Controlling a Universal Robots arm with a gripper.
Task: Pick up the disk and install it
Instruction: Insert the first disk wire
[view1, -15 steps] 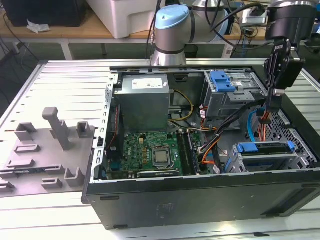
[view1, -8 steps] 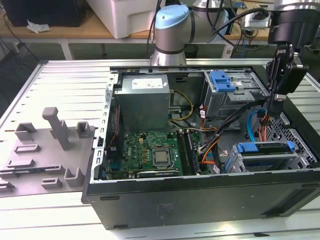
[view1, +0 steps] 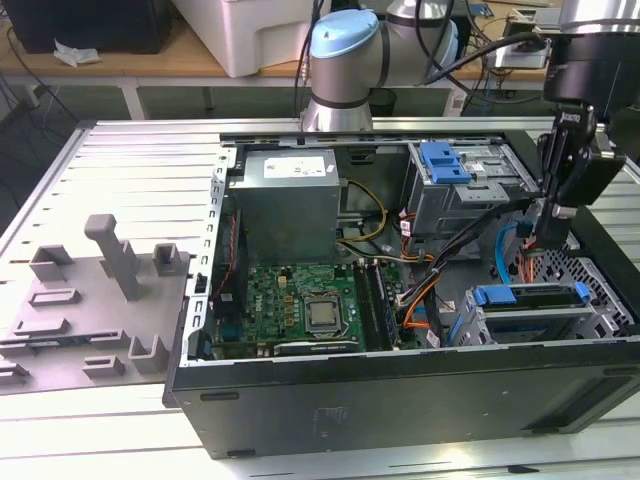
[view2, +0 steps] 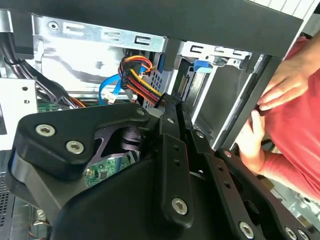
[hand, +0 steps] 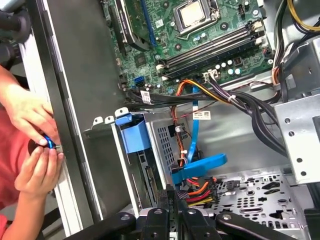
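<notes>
The disk (view1: 530, 297) sits on edge in the lower silver drive cage at the exterior view's right, its blue bracket (hand: 132, 134) on top. In the second wrist view the same blue bracket (view2: 202, 65) shows at the cage mouth. My gripper (view1: 548, 240) hangs just above and behind that cage, inside the open computer case. The black fingers (hand: 163, 201) are almost closed, most likely on something thin. The gripper (view2: 169, 102) tips point at a bundle of red, yellow and black power wires (view2: 140, 82).
A blue data cable (hand: 194, 135) and a blue connector tab (hand: 200, 167) lie close to the fingertips. A person in a red shirt holds a small object just outside the case wall. The motherboard (view1: 300, 305), grey power supply (view1: 285, 200) and upper cage's blue latch (view1: 445, 162) fill the case.
</notes>
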